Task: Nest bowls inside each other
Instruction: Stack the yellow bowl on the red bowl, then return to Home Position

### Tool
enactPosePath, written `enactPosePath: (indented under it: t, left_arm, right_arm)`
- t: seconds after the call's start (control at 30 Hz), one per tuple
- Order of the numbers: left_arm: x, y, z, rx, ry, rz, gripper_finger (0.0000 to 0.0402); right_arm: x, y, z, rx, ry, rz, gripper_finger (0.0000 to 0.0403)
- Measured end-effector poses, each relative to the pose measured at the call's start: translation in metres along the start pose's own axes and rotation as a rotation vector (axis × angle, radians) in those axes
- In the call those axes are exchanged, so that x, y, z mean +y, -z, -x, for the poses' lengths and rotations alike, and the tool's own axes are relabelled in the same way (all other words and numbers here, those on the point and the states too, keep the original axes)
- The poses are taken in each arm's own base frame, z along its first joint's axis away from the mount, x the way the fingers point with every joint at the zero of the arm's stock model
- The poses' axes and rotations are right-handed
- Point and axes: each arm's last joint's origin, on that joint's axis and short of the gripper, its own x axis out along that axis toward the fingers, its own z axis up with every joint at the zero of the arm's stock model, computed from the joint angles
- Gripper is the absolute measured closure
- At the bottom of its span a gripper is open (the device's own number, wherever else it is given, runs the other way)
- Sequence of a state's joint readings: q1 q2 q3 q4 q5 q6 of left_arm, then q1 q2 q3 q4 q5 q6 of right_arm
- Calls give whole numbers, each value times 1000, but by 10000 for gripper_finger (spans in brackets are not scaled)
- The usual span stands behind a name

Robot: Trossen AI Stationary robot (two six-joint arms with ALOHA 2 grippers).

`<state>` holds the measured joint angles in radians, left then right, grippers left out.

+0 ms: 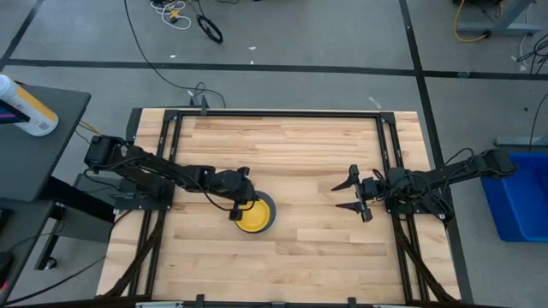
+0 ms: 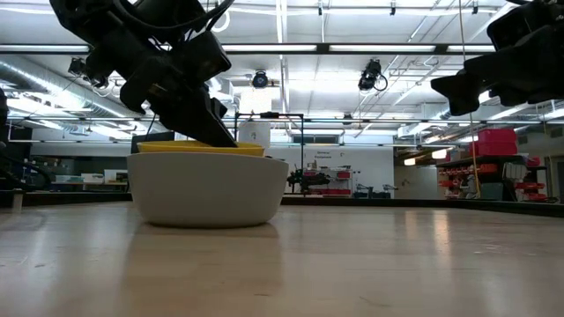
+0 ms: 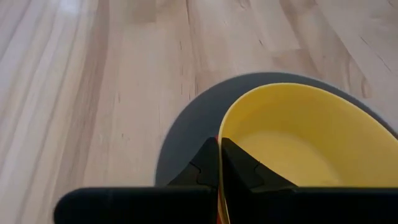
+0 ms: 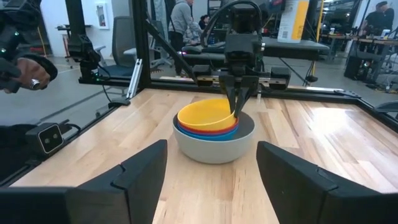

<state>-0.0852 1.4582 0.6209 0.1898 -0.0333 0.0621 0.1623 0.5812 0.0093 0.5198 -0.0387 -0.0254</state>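
Observation:
A grey bowl (image 1: 271, 211) (image 2: 207, 189) (image 4: 214, 148) rests on its base near the table's middle. Nested in it are a blue bowl (image 4: 214, 135), a red bowl (image 4: 208, 130) and, on top, a yellow bowl (image 1: 253, 219) (image 3: 298, 143) (image 4: 204, 114). My left gripper (image 1: 240, 208) (image 3: 219, 152) (image 4: 238, 102) is shut on the yellow bowl at the stack's back side. My right gripper (image 1: 336, 196) (image 4: 211, 144) hovers open and level toward the table's right, pointing at the stack, with nothing between its fingers. My left gripper pinches the yellow bowl's rim (image 3: 222, 134) on the side nearest the table's back edge, one finger inside the bowl and one outside. The fingers slant down from the table's left. The bowl sits in the stack, its rim (image 2: 203, 149) standing above the grey rim.
Bare wooden table top (image 1: 300, 145) lies all around the stack. Black frame rails (image 1: 274, 113) edge the table. A bottle (image 1: 26, 107) stands on a side stand at left, and a blue bin (image 1: 514, 205) stands at right. People (image 4: 183, 18) are in the room beyond.

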Motion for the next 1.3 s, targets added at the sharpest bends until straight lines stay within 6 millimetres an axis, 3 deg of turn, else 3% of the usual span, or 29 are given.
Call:
enactPosePath:
  t: [0.1,0.6,0.77,1.1,1.3]
  left_arm:
    - [1,-1,0,-8,-19,6,377]
    - [0,3,0,-30,-20,15,188]
    - [1,-1,0,-70,-22,21,144]
    - [3,-13,6,-175,-67,-36,136]
    - [6,-24,36,-210,-129,-47,151]
  right_arm:
    - [0,0,0,0,0,-2,152]
    - [0,1,0,8,-1,-12,181]
    - [0,1,0,9,-1,-15,189]
    - [0,2,0,16,2,-12,207]
    - [-3,3,0,31,102,-35,218]
